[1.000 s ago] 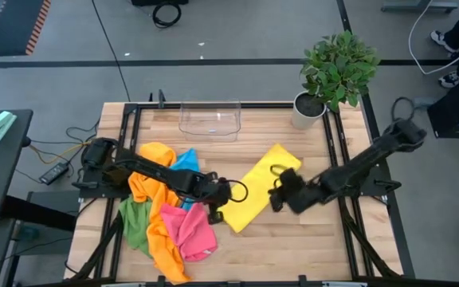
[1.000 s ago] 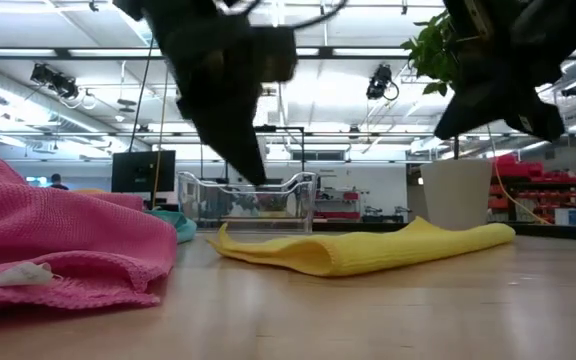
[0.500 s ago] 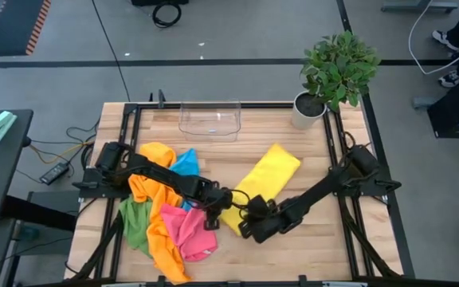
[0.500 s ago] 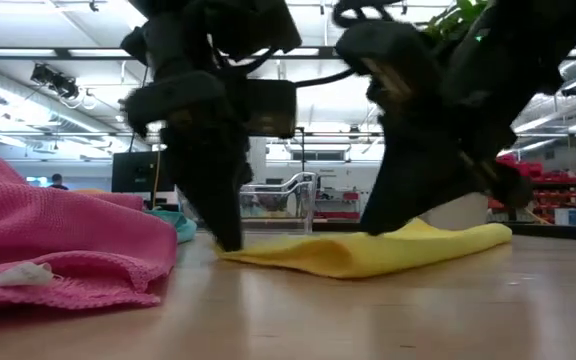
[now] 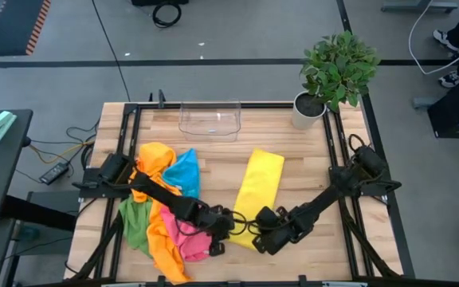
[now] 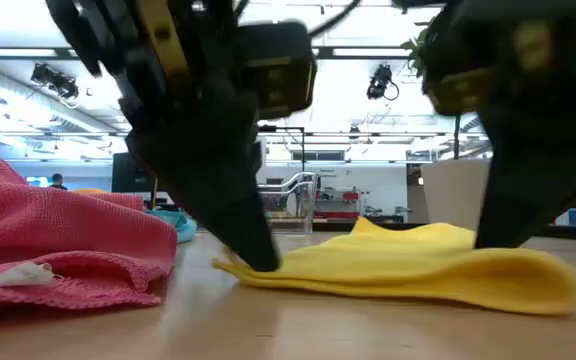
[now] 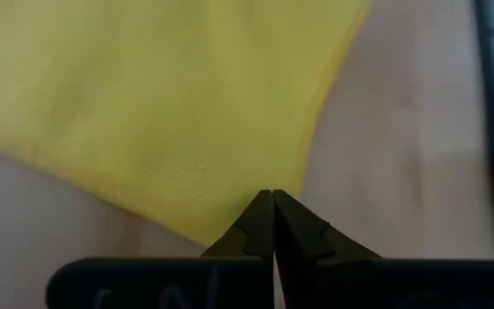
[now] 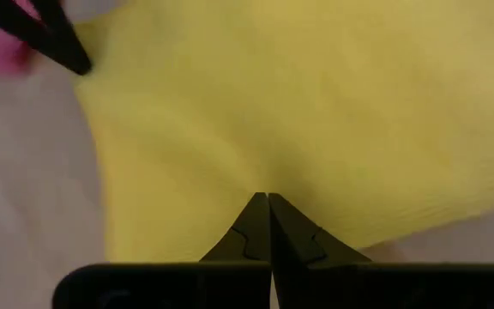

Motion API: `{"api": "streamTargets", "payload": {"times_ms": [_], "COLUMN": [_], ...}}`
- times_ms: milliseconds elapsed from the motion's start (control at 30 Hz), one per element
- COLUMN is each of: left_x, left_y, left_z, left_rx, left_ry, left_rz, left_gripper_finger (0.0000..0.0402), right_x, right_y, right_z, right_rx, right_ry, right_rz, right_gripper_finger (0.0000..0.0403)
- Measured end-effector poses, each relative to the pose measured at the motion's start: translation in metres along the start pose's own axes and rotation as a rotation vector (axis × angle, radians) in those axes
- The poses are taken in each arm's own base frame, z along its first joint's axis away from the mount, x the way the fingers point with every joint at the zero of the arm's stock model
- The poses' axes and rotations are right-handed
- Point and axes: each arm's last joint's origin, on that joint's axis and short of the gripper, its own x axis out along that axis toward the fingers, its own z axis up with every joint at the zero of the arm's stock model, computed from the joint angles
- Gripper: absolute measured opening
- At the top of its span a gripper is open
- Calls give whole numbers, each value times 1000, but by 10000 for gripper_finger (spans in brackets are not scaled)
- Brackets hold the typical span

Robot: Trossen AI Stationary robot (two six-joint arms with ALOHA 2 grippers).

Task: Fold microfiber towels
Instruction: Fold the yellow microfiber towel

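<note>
Left tool (image 5: 228,229) and right tool (image 5: 255,233) each sit closed at the near end of the soft, light yellow towel (image 5: 260,185).

So from table level: the yellow towel (image 6: 418,265) lies flat-ish across the middle of the worktop (image 6: 288,330), bunched into a low hump with a folded lip along its near edge. The left gripper (image 6: 258,255) comes down from above and its dark fingers (image 6: 248,235) are pinched together right on the towel's left end. The right gripper (image 6: 508,225) drops in on the other side, meeting the towel near its right end. A rumpled pink towel (image 6: 58,245) fills the near left, white tag showing. Behind, toward the far edge, there's a clear plastic tray (image 6: 298,200) and a white plant pot (image 6: 453,195).
</note>
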Motion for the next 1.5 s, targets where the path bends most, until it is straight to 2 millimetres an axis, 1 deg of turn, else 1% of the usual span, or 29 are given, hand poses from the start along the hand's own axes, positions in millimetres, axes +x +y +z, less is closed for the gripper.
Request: {"api": "streamTargets", "payload": {"times_ms": [100,233,300,400,433,500,600,700,800,867,967,1133,1233,1500], "left_x": [-1,-2,-3,-5,-5,-6,-4,-4,-4,-4,-4,-1,3,3], "left_y": [-9,-16,-22,-30,-32,-31,-18,-6,1,2,4,5,8,4], "left_z": [3,8,11,12,12,11,11,11,11,10,10,9,7,2], "left_rx": [-33,-78,-94,-98,-93,-88,-121,-151,-159,-158,-153,-139,-179,-212], "left_ry": [-68,-137,-179,-209,-215,-214,-191,-150,-116,-108,-99,-90,-83,-60], "left_rz": [-27,-82,-122,-147,-131,-72,28,91,122,128,137,146,147,137], "left_gripper_finger": [8,6,9,7,5,5,8,5,7,9,6,9,8,9], "right_x": [-13,-35,-48,-55,-53,-41,-21,-13,-9,-6,0,15,17,8], "right_y": [0,0,-1,3,6,19,28,26,24,23,22,19,20,22], "right_z": [-8,-23,-31,-41,-42,-40,-35,-32,-27,-24,-24,-32,-41,-62], "right_rx": [-59,-142,-181,-193,-195,-199,-220,-184,-173,-163,-165,-166,-154,-174], "right_ry": [29,53,20,-81,-100,-131,-163,-194,-195,-195,-182,-110,-91,-74], "right_rz": [-2,10,12,40,65,156,220,188,166,161,148,132,146,168], "right_gripper_finger": [0,0,0,0,0,0,0,0,0,0,0,0,0,0]}}
